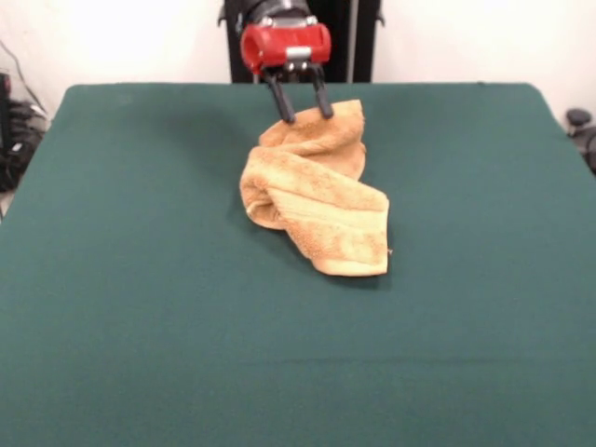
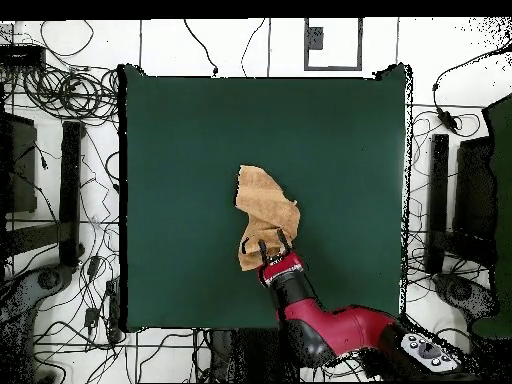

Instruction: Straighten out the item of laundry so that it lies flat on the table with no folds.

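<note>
Bare table (image 1: 140, 354) in foreground; crumpled, twisted towel (image 1: 317, 209) mid-table, long axis running from camera-side corner toward pedestal. Gripper (image 1: 304, 114), fingers apart, straddles towel's far end, nothing clamped yet.

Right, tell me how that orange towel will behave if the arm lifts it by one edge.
The towel lies twisted and bunched, so it is probably floppy and would drape rather than hold shape. Its thick looped pile suggests decent grip. Folds may cling together on the table.
</note>
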You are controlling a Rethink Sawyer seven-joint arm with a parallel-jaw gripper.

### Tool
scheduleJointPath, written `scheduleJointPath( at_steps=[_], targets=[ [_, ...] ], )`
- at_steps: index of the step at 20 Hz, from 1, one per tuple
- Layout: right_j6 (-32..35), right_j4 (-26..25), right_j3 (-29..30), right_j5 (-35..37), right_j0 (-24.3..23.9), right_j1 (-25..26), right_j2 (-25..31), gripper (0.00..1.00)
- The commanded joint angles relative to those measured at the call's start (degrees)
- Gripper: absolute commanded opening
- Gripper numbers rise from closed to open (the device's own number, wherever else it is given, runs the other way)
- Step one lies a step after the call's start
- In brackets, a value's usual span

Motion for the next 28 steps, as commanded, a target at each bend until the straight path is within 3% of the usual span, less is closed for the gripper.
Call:
scheduleJointPath(
  at_steps=[1,4,11,19,28],
  targets=[
    [18.03,9.99,-6.39,13.27,0.96,3.41,5.32,1.00],
    [17.98,16.87,-5.86,15.35,4.15,2.75,1.30,1.00],
    [16.03,18.76,-6.10,16.00,5.43,2.50,-0.06,1.00],
    [14.24,17.99,-6.01,9.67,6.95,1.49,-1.53,1.00],
    [14.12,21.33,-5.56,5.94,9.62,-0.02,-4.87,1.00]
  ],
)
